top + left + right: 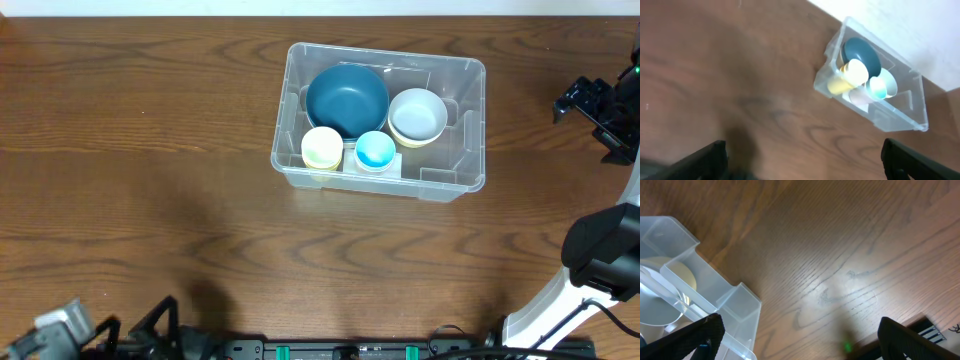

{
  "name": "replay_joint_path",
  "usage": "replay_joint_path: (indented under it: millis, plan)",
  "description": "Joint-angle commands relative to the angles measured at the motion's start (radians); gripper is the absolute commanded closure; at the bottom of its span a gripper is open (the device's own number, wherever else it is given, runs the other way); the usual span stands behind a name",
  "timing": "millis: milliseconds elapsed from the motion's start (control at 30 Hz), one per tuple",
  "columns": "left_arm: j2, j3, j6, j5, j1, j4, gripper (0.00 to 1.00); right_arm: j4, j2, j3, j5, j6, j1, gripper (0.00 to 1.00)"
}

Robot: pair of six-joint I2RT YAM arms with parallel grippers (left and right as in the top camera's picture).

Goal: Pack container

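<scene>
**Container by the far edge, both grippers released**

The container [468, 150] sat open-side up near the tabletop's [150, 150] far edge, right of centre. Its long axis ran left to right, slightly skewed. Four bowls [346, 98] lay inside. Bare wood spread wide to its left and front. The left gripper [802, 160] hung released at the near-left edge. The right gripper [800, 340], also released, hovered near the container's right end without touching it.

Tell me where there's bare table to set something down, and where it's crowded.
Bare wood: the table's whole left half beside the container, and the wide strip in front of it. A narrower patch lies to its right. Crowded: inside the container, four bowls fill most of it.
</scene>
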Motion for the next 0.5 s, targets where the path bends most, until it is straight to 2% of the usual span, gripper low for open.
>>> replay_joint_path:
  millis: [0,267,367,467]
  plan:
    - [0.0,-0.069,0.167,-0.014,0.005,0.083,0.02,-0.001,-0.007,0.0,0.004,0.018,-0.002,0.01]
    - [-0.002,-0.354,0.499,0.15,0.016,0.483,0.02,-0.001,-0.007,0.0,0.004,0.018,-0.003,0.01]
    - [-0.032,-0.462,0.562,0.23,0.064,0.602,0.02,-0.001,-0.007,0.0,0.004,0.018,-0.003,0.01]
    - [-0.097,-0.568,0.566,0.274,0.132,0.689,0.02,-0.001,-0.007,0.0,0.004,0.018,-0.002,0.01]
